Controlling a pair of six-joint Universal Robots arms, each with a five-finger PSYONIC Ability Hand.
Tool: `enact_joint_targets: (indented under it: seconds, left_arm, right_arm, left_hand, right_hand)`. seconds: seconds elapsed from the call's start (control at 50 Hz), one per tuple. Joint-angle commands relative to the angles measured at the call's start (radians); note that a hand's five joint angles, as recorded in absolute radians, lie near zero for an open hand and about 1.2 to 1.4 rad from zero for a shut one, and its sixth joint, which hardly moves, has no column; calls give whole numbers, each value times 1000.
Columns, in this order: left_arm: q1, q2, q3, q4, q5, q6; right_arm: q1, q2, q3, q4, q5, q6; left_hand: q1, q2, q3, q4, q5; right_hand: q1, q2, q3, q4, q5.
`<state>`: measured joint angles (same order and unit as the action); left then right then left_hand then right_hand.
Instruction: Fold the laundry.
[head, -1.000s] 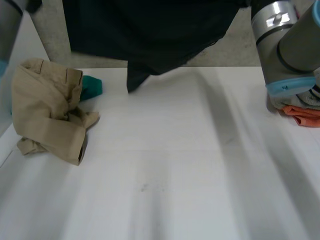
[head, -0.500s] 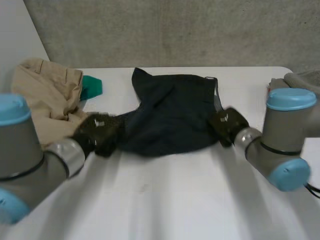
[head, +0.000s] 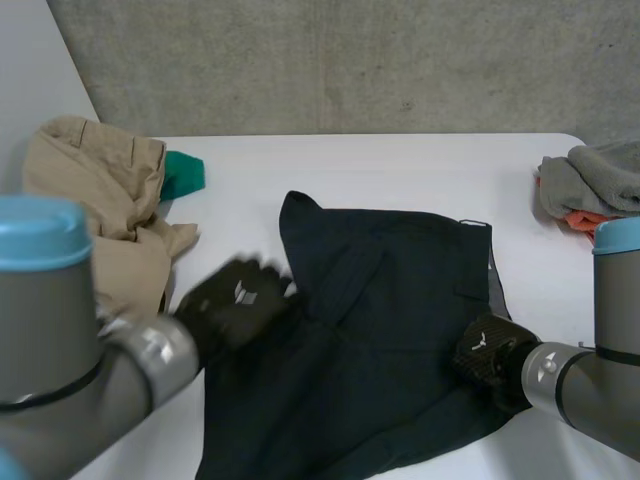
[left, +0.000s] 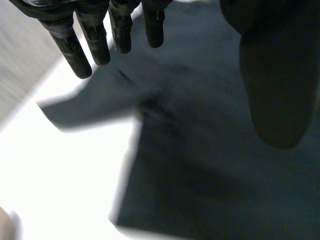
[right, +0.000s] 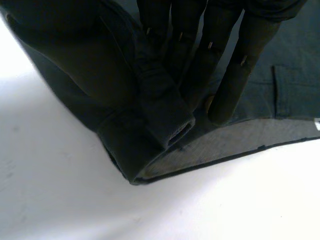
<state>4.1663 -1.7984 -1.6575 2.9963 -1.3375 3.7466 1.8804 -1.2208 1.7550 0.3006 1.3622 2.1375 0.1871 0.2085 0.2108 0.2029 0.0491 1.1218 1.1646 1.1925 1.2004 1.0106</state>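
Note:
A dark navy garment (head: 390, 330) lies spread on the white table (head: 400, 165), one pointed end toward the far side. My left hand (head: 240, 298) hovers at its left edge. In the left wrist view its fingers (left: 95, 40) are straight and apart from the thumb, with the dark cloth (left: 200, 165) below them and nothing held. My right hand (head: 487, 355) is at the garment's right near corner. In the right wrist view its fingers (right: 225, 75) and thumb pinch the waistband (right: 160, 120).
Crumpled beige trousers (head: 95, 220) lie at the far left with a green cloth (head: 183, 172) behind them. A grey and orange pile (head: 600, 180) sits at the far right edge. A concrete wall stands behind the table.
The dark garment, held up a second ago, came down onto the table and was drawn toward the near side. My left hand has let go of it; my right hand still holds it.

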Motion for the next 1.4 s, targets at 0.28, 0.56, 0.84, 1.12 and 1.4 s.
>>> enact_joint_targets:
  seconds: [0.28,0.56,0.84,1.12,1.4]
  left_arm:
    - [-6,-823,1056,-143,464,320]
    - [5,-967,1184,1,430,317]
    - [37,-797,995,81,179,314]
    - [51,-547,644,-28,-281,190]
    - [20,-579,683,-177,-435,24]
  right_arm:
    - [23,17,40,-170,5,97]
    - [-9,18,55,-192,-12,114]
    - [-21,-9,54,-193,-40,127]
    - [-14,-40,67,-189,-64,137]
    - [-4,-60,78,-193,-63,154]
  left_hand:
    - [232,210,208,216,195]
    - [1125,1104,1102,1110,1089]
    - [1209,1188,1185,1193,1173]
    - [1209,1188,1185,1193,1173]
    - [1209,1188,1185,1193,1173]
  right_hand:
    - [275,232,204,196,211]
    - [275,232,204,196,211]
    - [275,232,204,196,211]
    - [275,232,204,196,211]
    - [275,232,204,196,211]
